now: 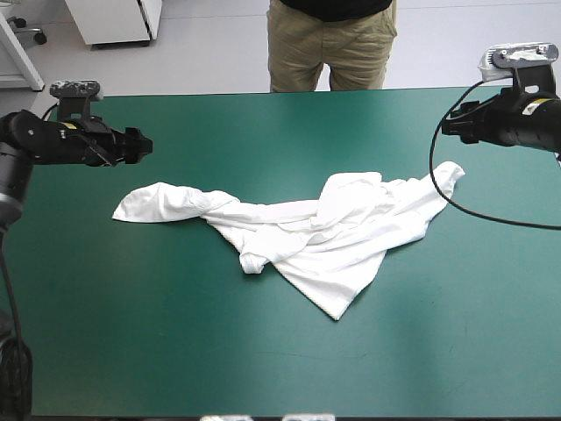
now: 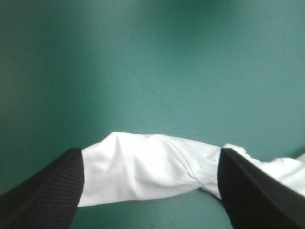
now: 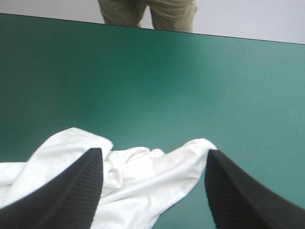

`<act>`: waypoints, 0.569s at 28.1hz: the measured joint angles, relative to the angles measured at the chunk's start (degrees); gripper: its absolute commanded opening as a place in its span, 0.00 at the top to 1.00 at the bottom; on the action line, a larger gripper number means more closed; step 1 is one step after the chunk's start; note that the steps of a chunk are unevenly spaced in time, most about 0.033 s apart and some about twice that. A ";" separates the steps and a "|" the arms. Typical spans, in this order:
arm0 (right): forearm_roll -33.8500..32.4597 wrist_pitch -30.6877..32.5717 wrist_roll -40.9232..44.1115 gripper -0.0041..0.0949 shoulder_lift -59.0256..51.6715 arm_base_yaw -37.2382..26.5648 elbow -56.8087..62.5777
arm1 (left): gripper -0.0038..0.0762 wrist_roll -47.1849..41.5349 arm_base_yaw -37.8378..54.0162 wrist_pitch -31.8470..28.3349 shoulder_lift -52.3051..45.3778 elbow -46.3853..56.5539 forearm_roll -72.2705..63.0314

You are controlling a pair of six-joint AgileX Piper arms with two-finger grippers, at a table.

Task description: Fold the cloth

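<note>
The T-shirt [image 1: 307,232] lies crumpled in the middle of the desk [image 1: 131,342]. The left gripper [image 1: 143,146] and right gripper [image 1: 449,124] are open, near its ends. Each should pinch just one corner.

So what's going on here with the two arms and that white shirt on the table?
Two robot arms are set to fold a white T-shirt, which lies crumpled and strung out across the middle of the teal-green table. Neither arm holds it. The left gripper is open near one end of the shirt, and the right gripper is open near the other end. No fold has been made yet.
</note>
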 measured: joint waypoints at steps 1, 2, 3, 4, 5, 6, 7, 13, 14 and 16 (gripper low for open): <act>1.12 1.19 -0.40 0.43 -0.93 0.00 0.00 | 0.27 -0.06 0.00 0.89 -1.98 0.00 0.00; 2.55 2.30 -0.93 0.44 -2.02 0.00 0.00 | 0.27 -0.19 0.00 1.85 -3.90 0.00 0.00; 4.09 3.32 -1.39 0.44 -3.07 0.00 0.00 | 0.27 -0.32 0.00 2.78 -5.76 0.00 0.00; 5.32 4.12 -1.82 0.44 -3.86 0.00 0.00 | 0.27 -0.59 0.00 3.60 -7.18 0.00 0.00; 6.82 5.12 -2.35 0.44 -4.79 0.00 0.00 | 0.27 -0.88 0.00 4.65 -8.83 0.01 0.00; 8.19 6.09 -2.82 0.44 -5.69 0.00 0.00 | 0.27 -1.19 0.00 5.79 -10.33 0.06 0.14; 9.13 6.90 -3.14 0.44 -6.52 0.00 0.00 | 0.27 -1.81 0.00 6.71 -11.46 0.06 0.42; 13.28 15.85 -3.69 0.44 -10.40 0.00 -0.18 | 0.27 -8.56 -0.06 9.68 -17.39 0.80 10.16; 13.37 16.59 -3.62 0.44 -10.74 0.00 -0.18 | 0.27 -9.94 -0.06 9.74 -17.64 1.54 12.70; 13.65 16.59 -3.45 0.44 -11.59 0.00 0.55 | 0.27 -12.24 -0.06 9.61 -17.90 3.77 17.40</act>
